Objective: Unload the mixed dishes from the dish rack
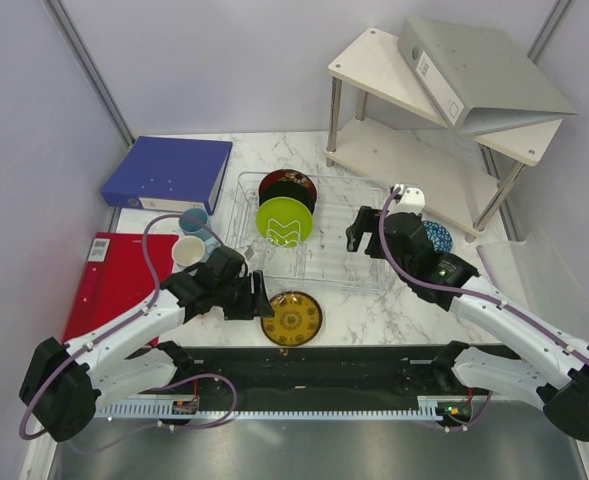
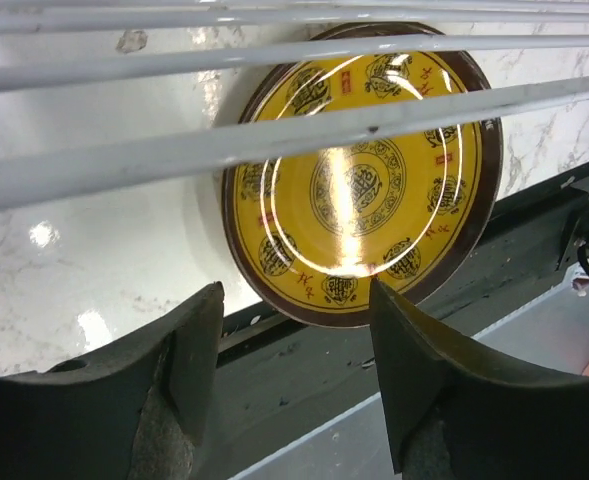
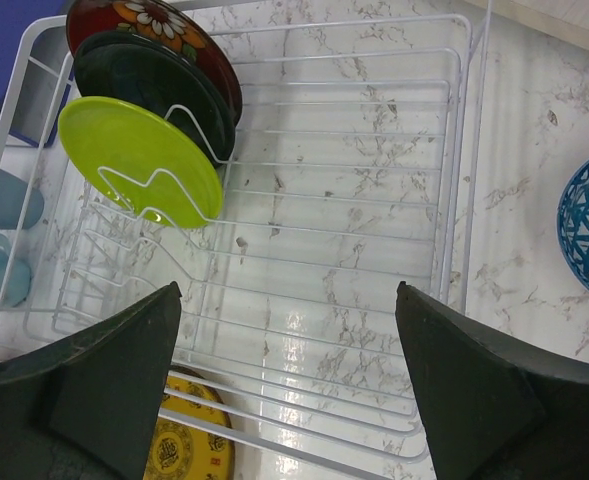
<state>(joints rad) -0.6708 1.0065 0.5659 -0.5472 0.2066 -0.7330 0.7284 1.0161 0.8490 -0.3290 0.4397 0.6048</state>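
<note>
Inside the thin wire rack (image 1: 324, 265) stand three round plates: plain lime (image 3: 139, 160), glossy black (image 3: 144, 80), floral red (image 3: 154, 20). Two mugs (image 1: 188, 251) sit beside its left end. One shiny patterned yellow plate (image 2: 359, 170) lies on marble (image 1: 364, 310) outside. Both empty, the left gripper (image 2: 294, 370) is part open and the right gripper (image 3: 289, 390) gapes wide.

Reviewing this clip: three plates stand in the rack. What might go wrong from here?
1. The green plate, black plate and red floral plate stand packed together in the rack. The open right gripper might knock a neighbour while taking one.
2. The yellow plate lies by the black strip, with the open left gripper close beside it. A careless swing might shove it or snag a rack wire.
</note>
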